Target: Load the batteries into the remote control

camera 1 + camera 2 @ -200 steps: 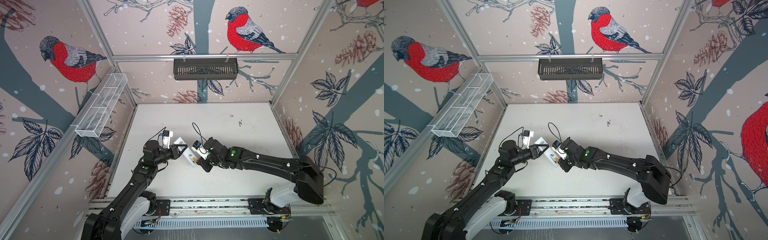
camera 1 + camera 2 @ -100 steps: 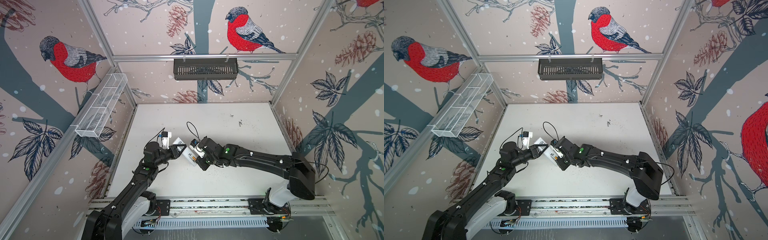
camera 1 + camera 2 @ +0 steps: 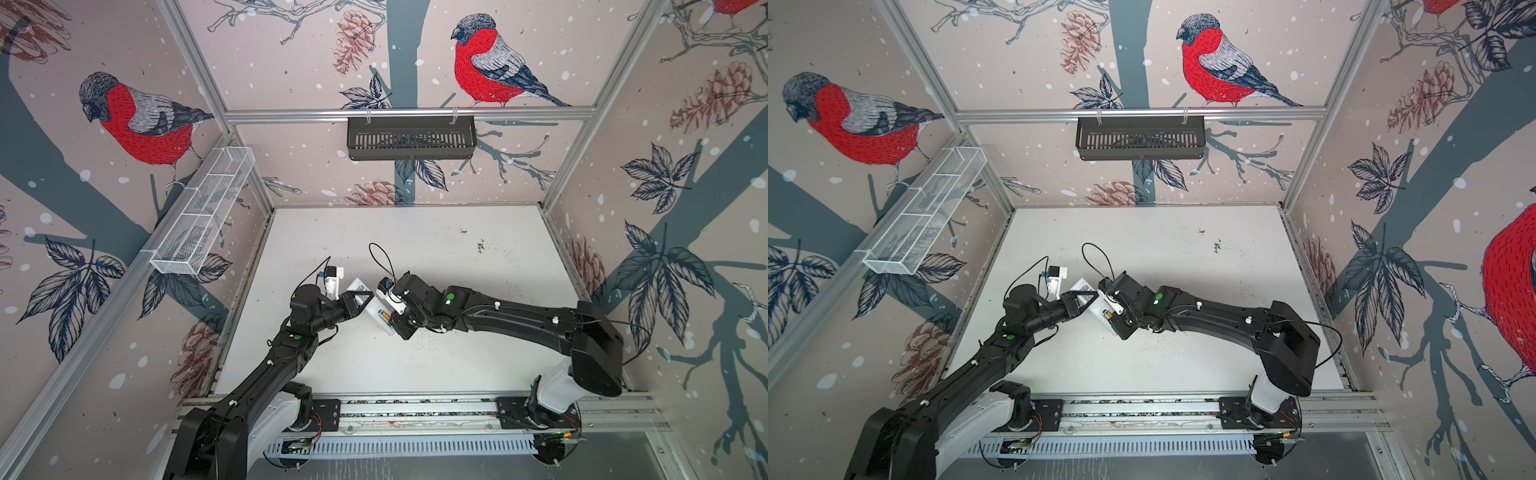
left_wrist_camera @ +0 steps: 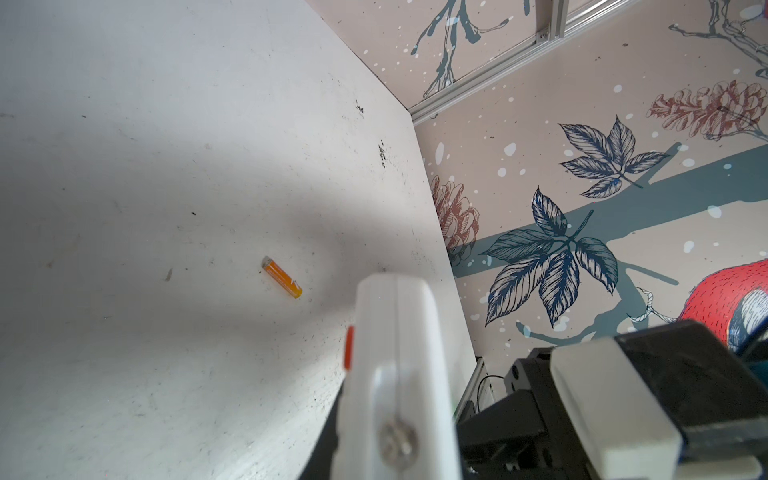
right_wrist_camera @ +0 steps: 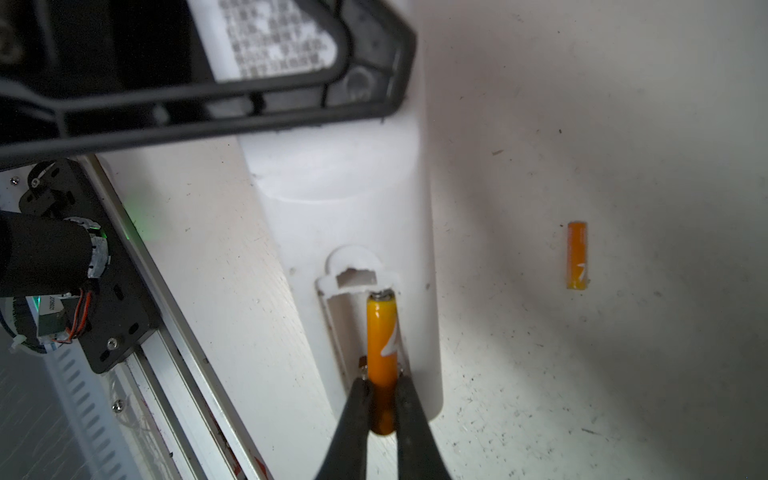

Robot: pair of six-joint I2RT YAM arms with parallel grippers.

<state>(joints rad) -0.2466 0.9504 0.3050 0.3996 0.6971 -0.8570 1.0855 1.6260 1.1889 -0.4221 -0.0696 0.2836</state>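
Note:
My left gripper (image 3: 360,297) is shut on one end of the white remote control (image 3: 375,311), which is held plain back up just above the table (image 3: 436,257). The open battery compartment (image 5: 357,328) is in the back of the remote control (image 5: 345,199). My right gripper (image 5: 382,401) is shut on an orange battery (image 5: 381,345). The battery's far tip touches the compartment's inner end and the rest is tilted over the slot. A second battery (image 5: 577,255) lies loose on the table beside the remote, also seen in the left wrist view (image 4: 281,277). In both top views the right arm hides it.
A black slatted basket (image 3: 411,137) hangs on the back wall. A white wire basket (image 3: 203,220) hangs on the left wall. The arms' mounting rail (image 3: 415,411) runs along the table's front edge. Dark specks (image 3: 480,247) dot the table.
The right arm has swung its elbow leftward and brought the battery a little further left over the remote. The left arm's elbow has shifted a little rightward, and the remote has stayed nearly still.

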